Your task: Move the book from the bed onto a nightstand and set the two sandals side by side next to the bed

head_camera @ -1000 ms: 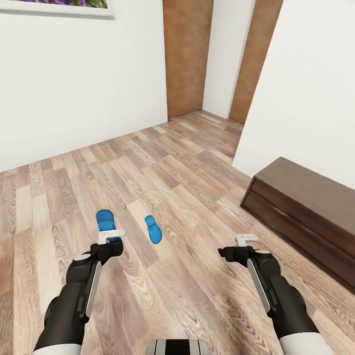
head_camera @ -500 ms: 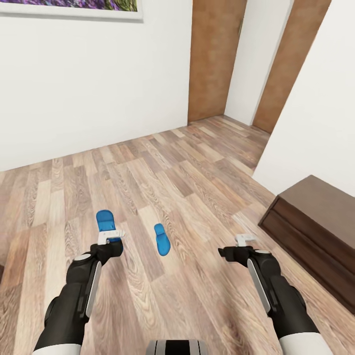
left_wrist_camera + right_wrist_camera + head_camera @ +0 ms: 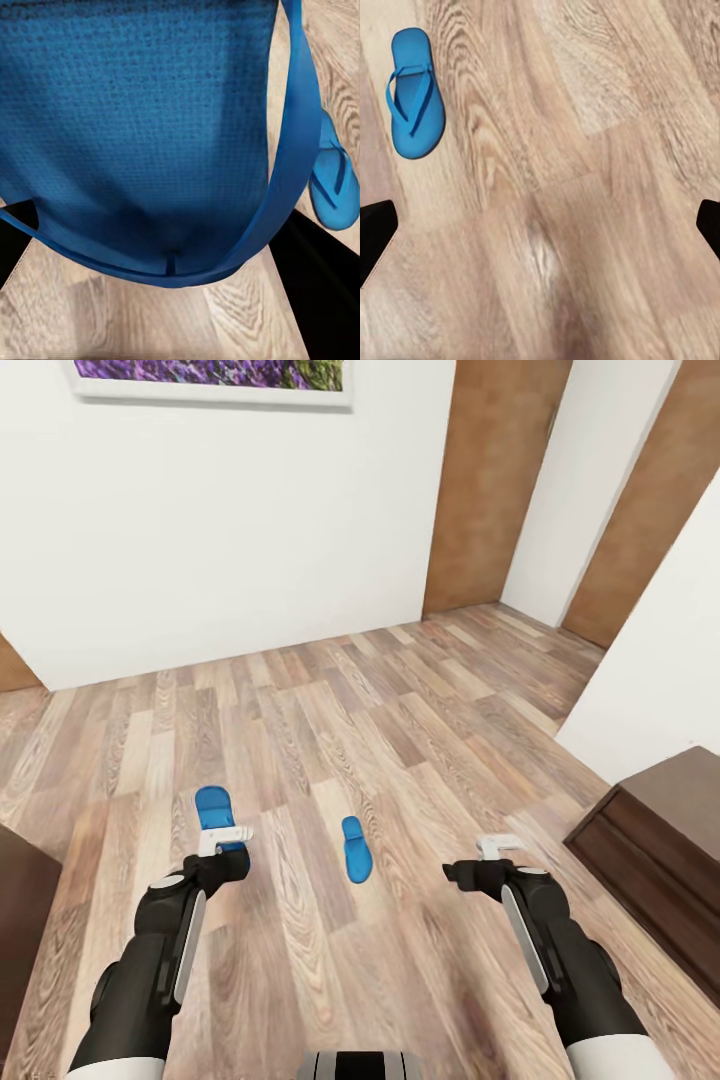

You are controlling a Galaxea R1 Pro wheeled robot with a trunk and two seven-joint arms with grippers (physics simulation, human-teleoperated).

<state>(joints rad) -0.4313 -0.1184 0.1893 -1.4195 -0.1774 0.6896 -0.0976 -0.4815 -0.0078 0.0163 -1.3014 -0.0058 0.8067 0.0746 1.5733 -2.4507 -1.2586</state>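
Observation:
One bright blue sandal [image 3: 213, 807] hangs above the floor with my left gripper [image 3: 225, 840] shut on it. Its sole and strap [image 3: 150, 135] sit right against the left wrist camera, between the dark fingers [image 3: 311, 274]. The other sandal [image 3: 355, 848] lies flat on the wood-plank floor between my two arms, strap up [image 3: 416, 94], and it also appears past the held one [image 3: 334, 187]. My right gripper [image 3: 497, 847] is open over bare floor, nothing between its fingers [image 3: 375, 232]. The book, the bed and the nightstand are out of view.
A low dark-brown drawer cabinet [image 3: 655, 850] stands along the white wall at the right. A dark-brown wooden corner [image 3: 22, 930] juts in at the left edge. Two brown doors [image 3: 495, 480] are at the back, and a framed picture [image 3: 210, 375] hangs on the far wall.
The whole view has swung left, so the cabinet and floor sandal slid right in the picture. The held sandal stayed with my left gripper. Neither arm has changed pose.

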